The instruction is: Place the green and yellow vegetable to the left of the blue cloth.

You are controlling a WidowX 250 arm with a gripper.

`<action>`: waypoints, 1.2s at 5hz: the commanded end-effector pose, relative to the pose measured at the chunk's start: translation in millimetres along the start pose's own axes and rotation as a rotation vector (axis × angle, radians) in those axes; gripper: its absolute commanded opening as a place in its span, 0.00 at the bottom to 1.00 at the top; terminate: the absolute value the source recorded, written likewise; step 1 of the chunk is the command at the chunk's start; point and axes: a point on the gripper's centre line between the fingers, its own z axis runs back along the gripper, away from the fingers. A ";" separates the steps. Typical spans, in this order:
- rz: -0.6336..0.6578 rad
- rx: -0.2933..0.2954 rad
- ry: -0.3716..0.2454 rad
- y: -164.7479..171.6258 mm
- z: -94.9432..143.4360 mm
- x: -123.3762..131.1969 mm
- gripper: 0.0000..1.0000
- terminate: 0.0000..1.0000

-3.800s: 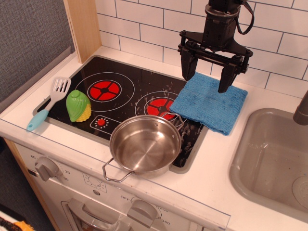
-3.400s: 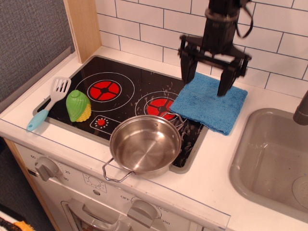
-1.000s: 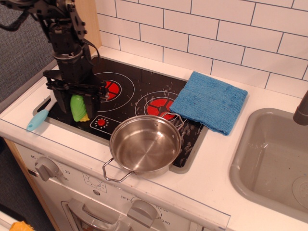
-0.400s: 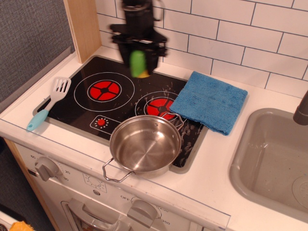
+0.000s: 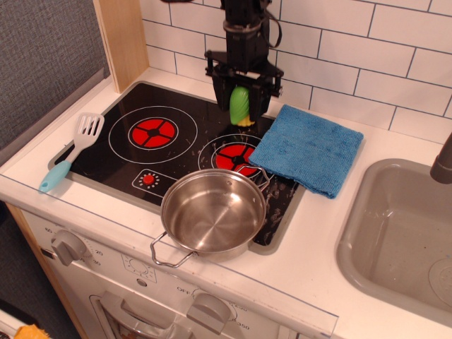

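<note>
Clamping the corn (image 5: 240, 105) between its fingers, the gripper (image 5: 241, 113) hung just left of the cloth (image 5: 308, 148), release left.

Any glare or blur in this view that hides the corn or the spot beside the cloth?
In observation.image, the gripper and corn look sharp, no motion blur. White streaks on the black hob are marks or reflections, mild. Cloth evenly lit. The pot shows soft reflections only.
</note>
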 end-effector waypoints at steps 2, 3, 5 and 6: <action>0.021 0.000 -0.018 -3.4 12.5 -19.7 1.00 0.00; -0.004 0.013 -0.065 -10.3 34.7 -7.7 1.00 0.00; -0.057 0.070 -0.142 -34.9 91.2 0.6 1.00 0.00; -0.065 0.071 -0.139 -50.4 98.8 -8.3 1.00 0.00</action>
